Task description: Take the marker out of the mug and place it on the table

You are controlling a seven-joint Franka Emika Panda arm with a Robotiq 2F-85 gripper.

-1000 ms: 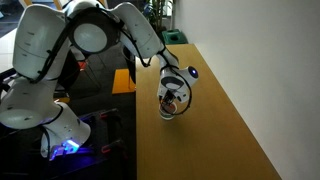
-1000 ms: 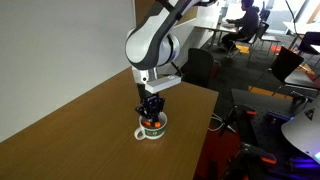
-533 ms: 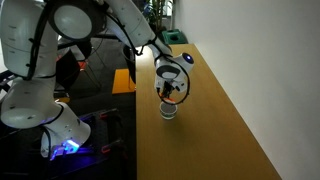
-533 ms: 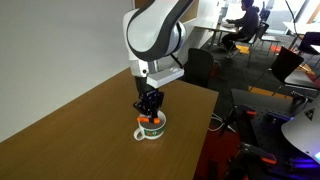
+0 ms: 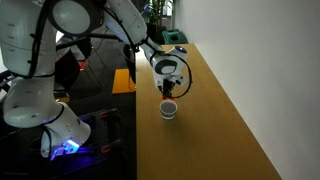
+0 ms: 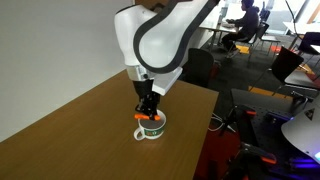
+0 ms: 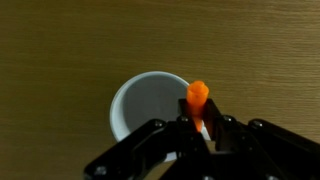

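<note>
The white mug (image 5: 169, 110) stands on the wooden table (image 5: 222, 135) near its edge. It also shows in an exterior view (image 6: 150, 129) and in the wrist view (image 7: 146, 106), with its inside looking empty. My gripper (image 5: 172, 90) hangs just above the mug and is shut on the orange-red marker (image 7: 198, 100), which lies roughly level between the fingers. In an exterior view the marker (image 6: 150, 117) shows as an orange patch right below the gripper (image 6: 148, 108), at the mug's rim.
The table's edge runs close beside the mug (image 6: 190, 140). A small orange-brown patch of carpet lies beyond the table next to the robot base. Office chairs (image 6: 285, 65) and equipment stand off the table's side.
The gripper has risen from inside the mug to above it, carrying the marker up with it. The mug has stayed in place.
</note>
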